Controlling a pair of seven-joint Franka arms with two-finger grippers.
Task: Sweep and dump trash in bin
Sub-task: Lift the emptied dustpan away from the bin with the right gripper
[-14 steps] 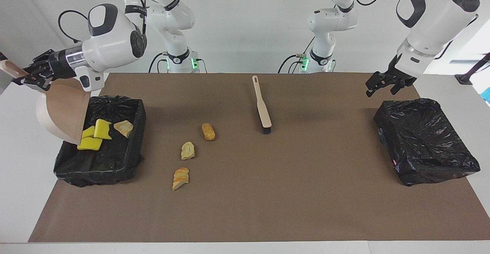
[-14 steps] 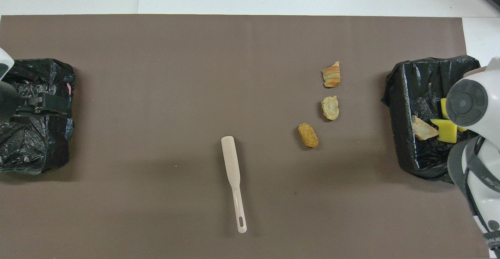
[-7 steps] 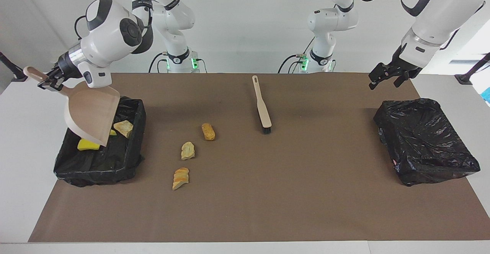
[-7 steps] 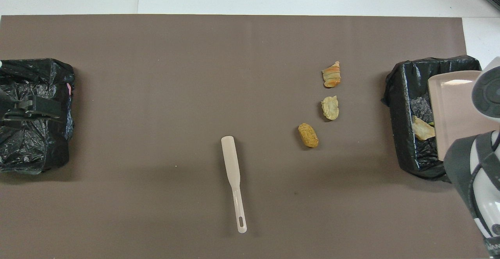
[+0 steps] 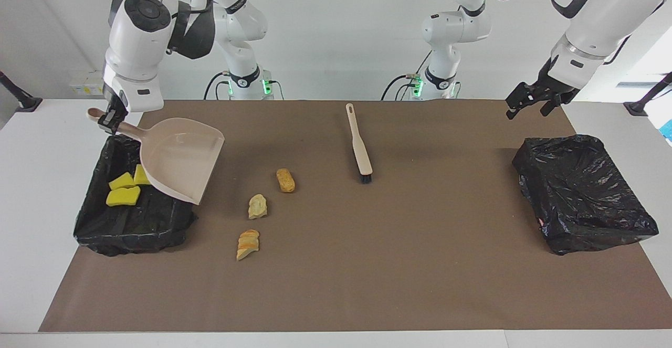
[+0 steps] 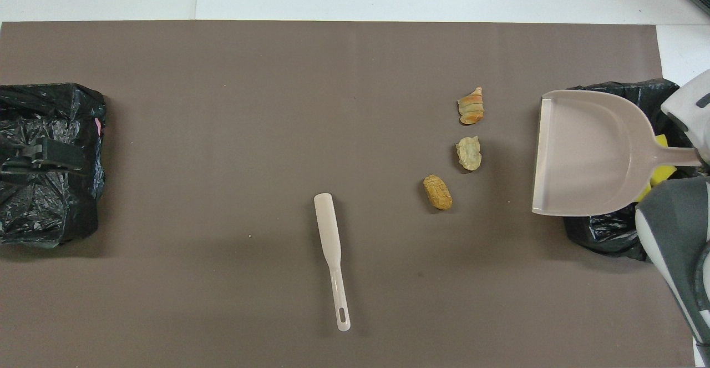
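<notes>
My right gripper (image 5: 108, 121) is shut on the handle of the beige dustpan (image 5: 178, 159) (image 6: 588, 154). It holds the pan roughly level in the air over the inner edge of a black-lined bin (image 5: 131, 222) (image 6: 599, 232) at the right arm's end. The pan's mouth faces the table's middle. Yellow sponge trash (image 5: 123, 188) (image 6: 663, 171) lies in that bin. Three tan-orange trash lumps (image 5: 285, 180) (image 5: 257, 206) (image 5: 247, 244) lie on the brown mat beside the pan's mouth. My left gripper (image 5: 526, 109) (image 6: 55, 157) hangs open and waits over a second bin.
A beige brush (image 5: 359, 143) (image 6: 333, 251) lies on the mat nearer the robots than the lumps, bristles pointing away from them. The second black-lined bin (image 5: 583, 190) (image 6: 50, 218) stands at the left arm's end. The brown mat (image 5: 367, 264) covers most of the table.
The right arm turned the dustpan from tipped mouth-down over the bin to level and swung it toward the table's middle. The sponges it poured out now lie in the bin. The left gripper rose slightly.
</notes>
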